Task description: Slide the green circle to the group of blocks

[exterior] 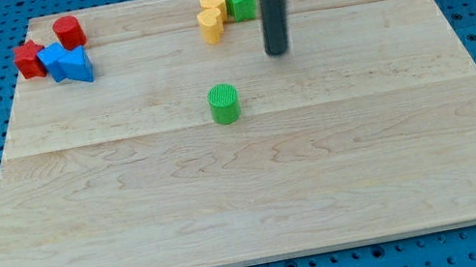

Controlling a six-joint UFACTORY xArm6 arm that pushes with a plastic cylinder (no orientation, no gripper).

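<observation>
- The green circle (224, 103) stands alone near the middle of the wooden board (259, 198); everything else is placed from it.
- My tip (277, 52) sits up and to the view's right of the circle, near but apart. It is a bare rod with no fingers, so it holds nothing.
- Two yellow blocks (212, 16) and a green block (242, 2) cluster toward the view's top of the circle.
- Far up-left, two red blocks (68, 31) and two blue blocks (66, 62) huddle together.
</observation>
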